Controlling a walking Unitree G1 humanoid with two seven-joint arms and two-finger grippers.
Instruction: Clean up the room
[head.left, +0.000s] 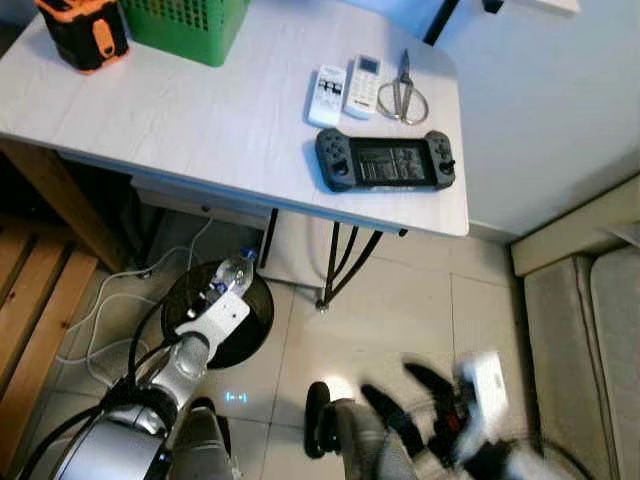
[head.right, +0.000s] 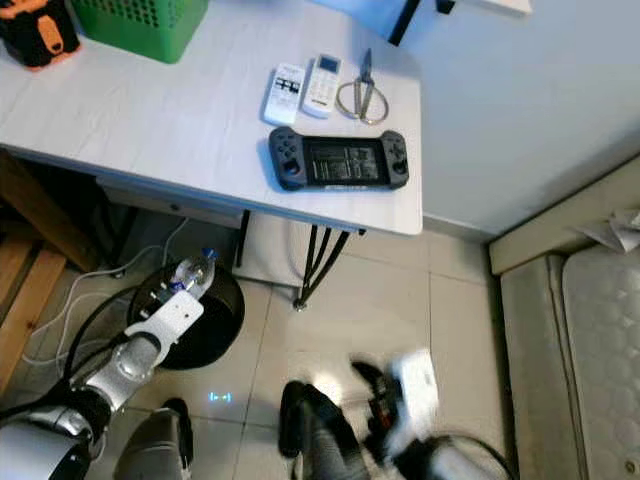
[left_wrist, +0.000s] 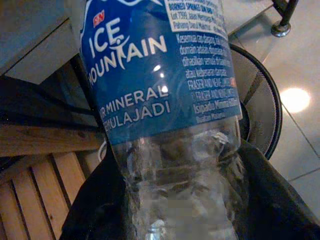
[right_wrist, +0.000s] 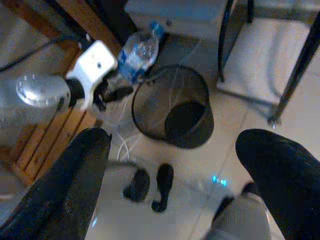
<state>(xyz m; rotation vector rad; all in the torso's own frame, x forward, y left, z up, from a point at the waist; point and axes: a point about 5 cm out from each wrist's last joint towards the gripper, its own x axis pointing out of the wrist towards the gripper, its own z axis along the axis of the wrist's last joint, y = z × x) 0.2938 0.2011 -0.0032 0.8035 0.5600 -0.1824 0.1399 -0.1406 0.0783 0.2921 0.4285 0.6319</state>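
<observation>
Left claw (right_wrist: 112, 92) grips a water bottle (right_wrist: 137, 52) above the black bin (right_wrist: 172, 107); right claw (right_wrist: 172, 175) gapes empty.

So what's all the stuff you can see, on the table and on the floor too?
White wooden table: one, upper left.
Green plastic basket: one, table's back edge.
Orange-and-black case: one, left of basket.
White remotes: two, side by side.
Silver scissors: one, right of remotes.
Dark grey handheld game console: one, table's front corner.
Black mesh bin: one, floor under table.
White cables: floor, left of bin.
Clear water bottle, blue label: one, above bin.
Left gripper: holding bottle.
Right gripper: blurred, low.
</observation>
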